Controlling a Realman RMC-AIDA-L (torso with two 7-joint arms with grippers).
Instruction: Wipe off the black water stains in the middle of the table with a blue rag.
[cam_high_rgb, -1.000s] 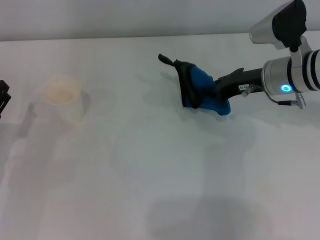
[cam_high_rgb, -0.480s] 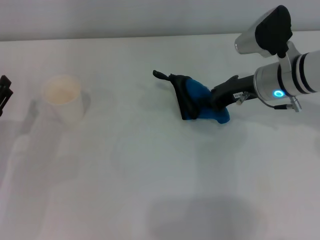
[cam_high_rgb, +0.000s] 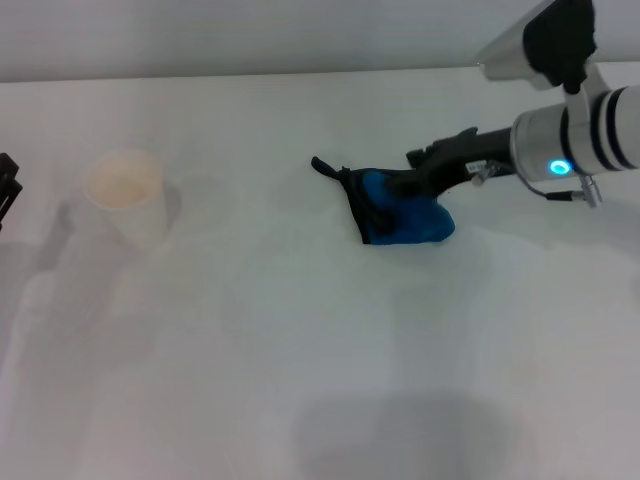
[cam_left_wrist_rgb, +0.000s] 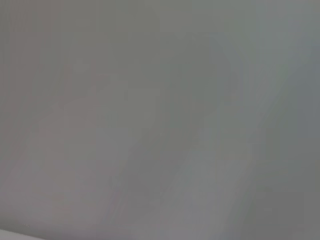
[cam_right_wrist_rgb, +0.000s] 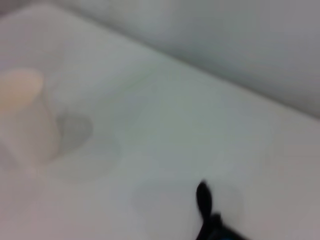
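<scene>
The blue rag (cam_high_rgb: 400, 220) lies slumped on the white table (cam_high_rgb: 300, 350) right of centre, its black loop (cam_high_rgb: 322, 166) pointing left. My right gripper (cam_high_rgb: 405, 172) reaches in from the right and sits just above the rag's far edge, its jaws apart and its lower finger close to the cloth. The right wrist view shows the rag's black loop (cam_right_wrist_rgb: 204, 197) on the table (cam_right_wrist_rgb: 200, 125). No black water stain shows in any view. My left gripper (cam_high_rgb: 6, 190) shows only as a black part at the left edge.
A white paper cup (cam_high_rgb: 125, 195) stands at the left of the table and also shows in the right wrist view (cam_right_wrist_rgb: 22, 115). The table's far edge meets a grey wall (cam_high_rgb: 250, 35). The left wrist view shows only blank grey.
The right gripper stayed close to the rag. The rag dropped flatter onto the table and the gripper's jaws came apart. The left arm stayed still.
</scene>
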